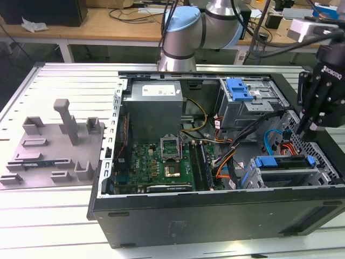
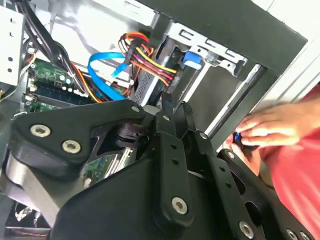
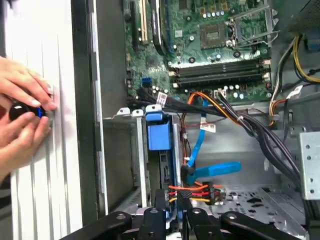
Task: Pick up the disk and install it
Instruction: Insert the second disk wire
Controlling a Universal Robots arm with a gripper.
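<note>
The disk (image 1: 281, 164) sits in the metal drive cage at the front corner of the open computer case (image 1: 215, 216), on the exterior view's right, with its blue bracket facing up. In the first wrist view the disk (image 3: 159, 136) lies edge-on in the cage, with its blue bracket showing. The same blue bracket (image 2: 191, 58) shows in the second wrist view. My gripper (image 1: 311, 128) hangs just above and to the right of the cage. Its fingertips (image 3: 171, 200) stand a narrow gap apart and hold nothing. In the second wrist view my gripper (image 2: 175, 102) is seen above the cables.
Orange, red, black and blue cables (image 3: 200, 172) run beside the cage. A grey power-supply box (image 1: 153, 110) and the green motherboard (image 1: 161, 162) fill the case's left half. Another blue latch (image 1: 240, 89) tops the far bay. A person's hands (image 3: 22, 117) hold a small black object outside the case wall.
</note>
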